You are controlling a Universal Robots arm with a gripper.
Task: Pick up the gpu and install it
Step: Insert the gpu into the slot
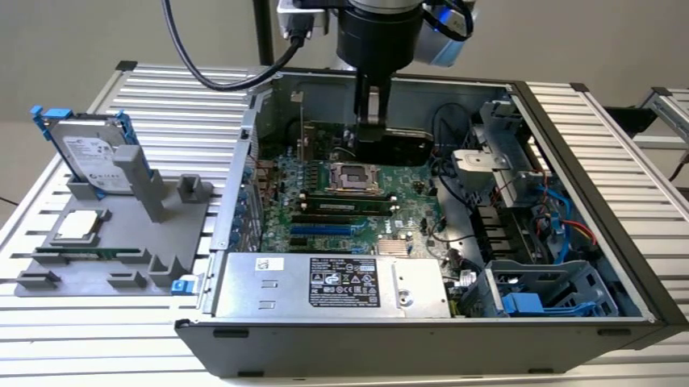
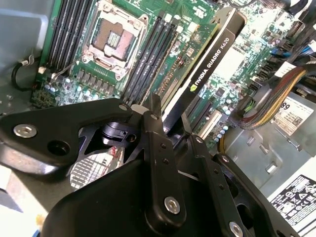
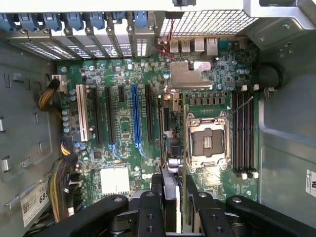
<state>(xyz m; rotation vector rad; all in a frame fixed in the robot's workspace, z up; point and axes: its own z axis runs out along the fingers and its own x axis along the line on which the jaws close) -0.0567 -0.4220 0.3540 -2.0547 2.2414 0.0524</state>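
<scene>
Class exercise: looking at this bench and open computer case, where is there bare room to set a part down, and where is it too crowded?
Bare: slatted table in front of the grey holder, and the strip beside the case. Crowded: the motherboard, where the claw holds the gpu, and the cable-filled drive-cage side.

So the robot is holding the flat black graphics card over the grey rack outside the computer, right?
Not quite. The gripper is holding the flat black graphics card with its jaws shut on it, but inside the open computer case, above the green motherboard. The exterior view shows this. The grey rack sits outside, at that view's left.
</scene>
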